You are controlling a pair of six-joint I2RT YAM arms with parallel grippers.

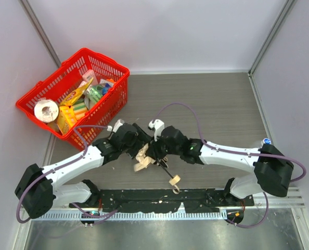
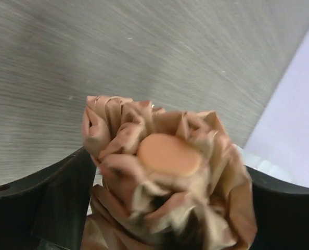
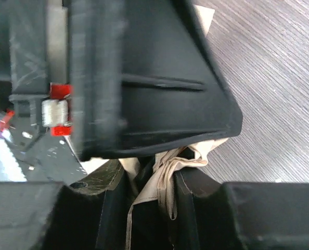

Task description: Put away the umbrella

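- Only the top view shows the whole scene. The umbrella (image 1: 142, 159) is at the near middle of the bench (image 1: 211, 104). Its thin black shaft (image 1: 164, 169) runs to the small tan handle (image 1: 174, 181). The red basket (image 1: 106, 60) stands well apart at the far left.
- The left wrist view shows what the top view hides: the crumpled beige fabric (image 2: 118, 135) seen end-on, with a round tan cap (image 2: 167, 153) in its middle.
- The left end effector (image 2: 167, 169) has its jaws wide, one on each side of this bundle. The picture is blurred, and I cannot tell if they press it.
- The right wrist view shows the right end effector (image 3: 152, 187) with a narrow gap, closed on a strip of the fabric. A large dark part of the other arm (image 3: 159, 78) is just above.
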